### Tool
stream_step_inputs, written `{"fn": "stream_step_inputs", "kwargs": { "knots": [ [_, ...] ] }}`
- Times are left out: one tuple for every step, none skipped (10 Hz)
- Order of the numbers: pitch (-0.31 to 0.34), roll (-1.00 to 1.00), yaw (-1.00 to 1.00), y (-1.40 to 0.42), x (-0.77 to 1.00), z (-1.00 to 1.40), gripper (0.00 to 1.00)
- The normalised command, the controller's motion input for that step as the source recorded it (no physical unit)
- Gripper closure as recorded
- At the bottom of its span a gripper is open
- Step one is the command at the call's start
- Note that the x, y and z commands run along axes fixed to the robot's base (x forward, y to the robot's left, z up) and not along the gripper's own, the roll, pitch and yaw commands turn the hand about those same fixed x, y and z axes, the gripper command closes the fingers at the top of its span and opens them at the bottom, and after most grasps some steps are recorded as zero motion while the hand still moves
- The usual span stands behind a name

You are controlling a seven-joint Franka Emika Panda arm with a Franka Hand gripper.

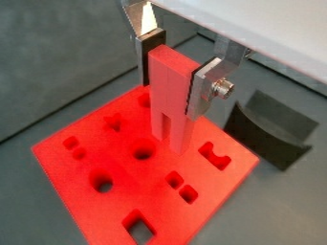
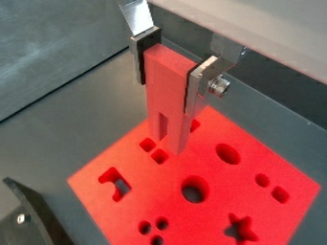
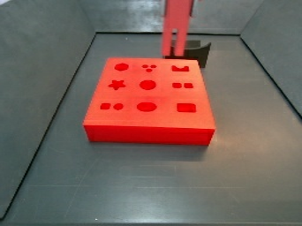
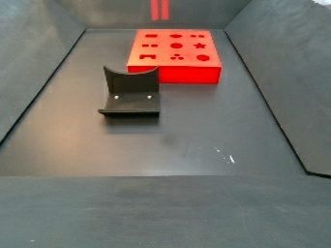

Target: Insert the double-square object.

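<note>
My gripper (image 1: 177, 81) is shut on the double-square object (image 1: 169, 107), a slim red peg with a forked lower end, held upright between the silver fingers (image 2: 202, 88). The gripper (image 2: 174, 78) and the peg (image 2: 166, 115) show in both wrist views. The peg hangs above the big red block (image 1: 102, 167) with shaped holes, its tip still well clear of a pair of small square holes (image 2: 153, 148). In both side views the peg shows (image 3: 176, 31) (image 4: 162, 10), above the block's (image 3: 147, 97) (image 4: 175, 53) far part; only the gripper's fingertips show in one, and the gripper is out of frame in the other.
A dark grey curved holder (image 4: 130, 94) stands on the floor beside the block, also seen in the other views (image 1: 271, 126) (image 3: 199, 51) (image 2: 32, 215). Grey bin walls (image 3: 53, 97) slope up on both sides of the dark floor (image 4: 181, 145).
</note>
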Motion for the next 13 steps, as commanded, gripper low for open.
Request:
{"fn": "stream_step_inputs", "kwargs": {
  "knots": [
    [-0.154,-0.10,-0.36,0.05,0.67,-0.42,1.00],
    [-0.194,-0.10,-0.35,0.09,0.63,-0.43,1.00],
    [-0.217,-0.12,-0.35,0.10,0.61,-0.45,1.00],
    [-0.107,-0.05,-0.09,0.09,0.17,-0.27,1.00],
    [-0.060,0.00,0.06,0.00,-0.09,-0.13,1.00],
    [-0.059,0.00,0.19,-0.03,-0.05,-0.11,1.00],
    [0.000,0.12,0.19,-0.12,0.00,-0.20,1.00],
    [0.033,0.15,0.16,-0.22,0.00,-0.27,1.00],
    [0.043,0.05,0.05,-0.18,0.00,-0.24,1.00],
    [0.051,0.06,0.00,-0.15,0.00,-0.24,1.00],
    [0.099,0.10,-0.02,0.00,0.00,-0.26,1.00],
    [0.126,0.10,-0.12,0.01,0.00,-0.23,1.00],
    [0.077,0.05,-0.02,0.01,-0.05,-0.17,1.00]
  ]
}}
